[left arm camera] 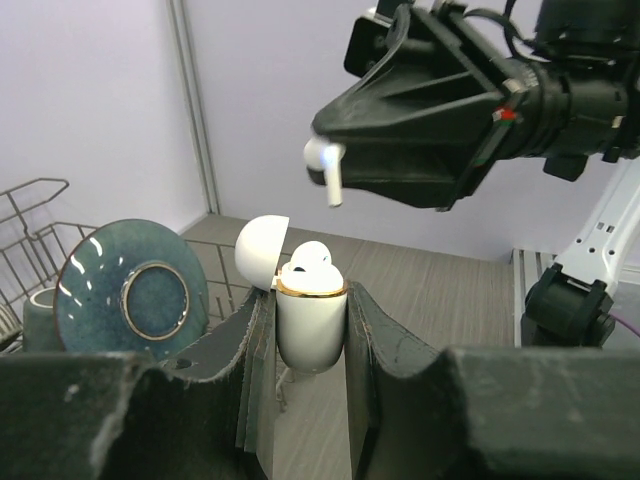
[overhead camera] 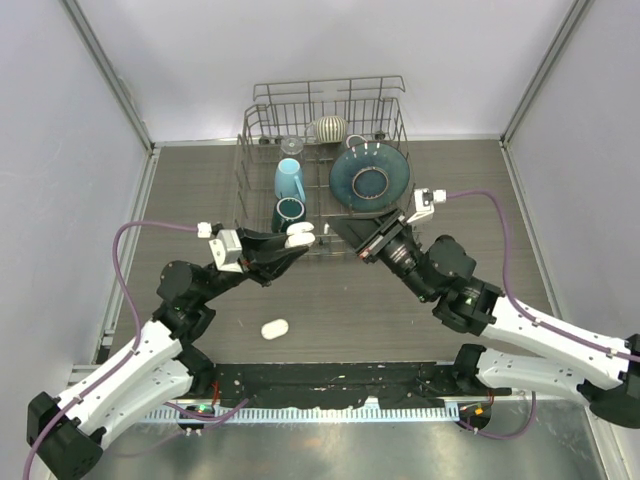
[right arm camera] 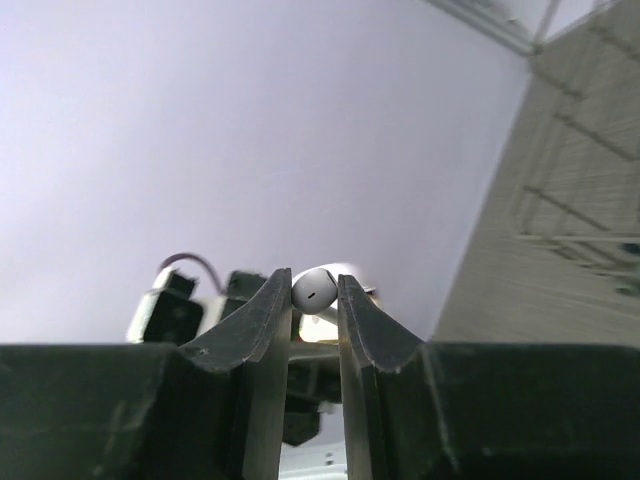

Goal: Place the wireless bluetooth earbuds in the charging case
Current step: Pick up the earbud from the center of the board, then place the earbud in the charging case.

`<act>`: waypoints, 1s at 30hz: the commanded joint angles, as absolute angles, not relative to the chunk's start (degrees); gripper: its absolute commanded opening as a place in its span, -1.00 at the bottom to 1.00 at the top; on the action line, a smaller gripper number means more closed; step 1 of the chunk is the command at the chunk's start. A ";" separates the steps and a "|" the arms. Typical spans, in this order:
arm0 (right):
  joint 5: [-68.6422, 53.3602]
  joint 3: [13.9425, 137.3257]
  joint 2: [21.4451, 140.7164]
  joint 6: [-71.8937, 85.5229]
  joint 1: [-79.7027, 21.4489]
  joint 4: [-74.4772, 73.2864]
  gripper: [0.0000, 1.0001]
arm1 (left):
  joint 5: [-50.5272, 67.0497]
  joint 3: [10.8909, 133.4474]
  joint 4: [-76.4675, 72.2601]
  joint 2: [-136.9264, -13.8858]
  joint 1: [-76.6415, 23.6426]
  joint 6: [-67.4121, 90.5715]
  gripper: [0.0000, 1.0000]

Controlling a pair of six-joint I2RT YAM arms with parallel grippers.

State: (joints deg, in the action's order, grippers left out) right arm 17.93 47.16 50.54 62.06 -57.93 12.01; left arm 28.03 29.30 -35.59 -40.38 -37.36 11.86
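My left gripper (left arm camera: 310, 300) is shut on the white charging case (left arm camera: 310, 330), which stands upright between its jaws. The case's lid (left arm camera: 262, 248) is flipped open to the left, and one white earbud (left arm camera: 308, 260) sits in it. Just above hangs a second earbud (left arm camera: 326, 168) with its stem pointing down, and my right gripper (left arm camera: 322, 150) is shut on it. The right wrist view shows this earbud's head (right arm camera: 316, 288) pinched between the fingertips. From above, the case (overhead camera: 299, 237) and my right gripper (overhead camera: 335, 228) nearly meet in front of the rack.
A wire dish rack (overhead camera: 320, 105) stands right behind both grippers. It holds a blue plate (overhead camera: 370, 177), a light blue mug (overhead camera: 289, 180), a dark teal mug (overhead camera: 289, 212) and a striped round piece (overhead camera: 330, 128). A small white oval object (overhead camera: 274, 328) lies on the table nearer the arms.
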 commanded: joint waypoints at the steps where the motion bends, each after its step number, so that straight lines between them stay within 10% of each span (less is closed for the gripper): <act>1: 22.14 47.81 52.38 60.40 -63.80 30.66 -0.98 | 26.54 29.09 -40.25 -40.25 -37.18 8.62 -1.00; 30: 24.34 56.78 62.49 57.39 -67.85 20.22 -0.98 | 23.56 30.41 -39.73 -39.55 -38.41 7.73 -1.00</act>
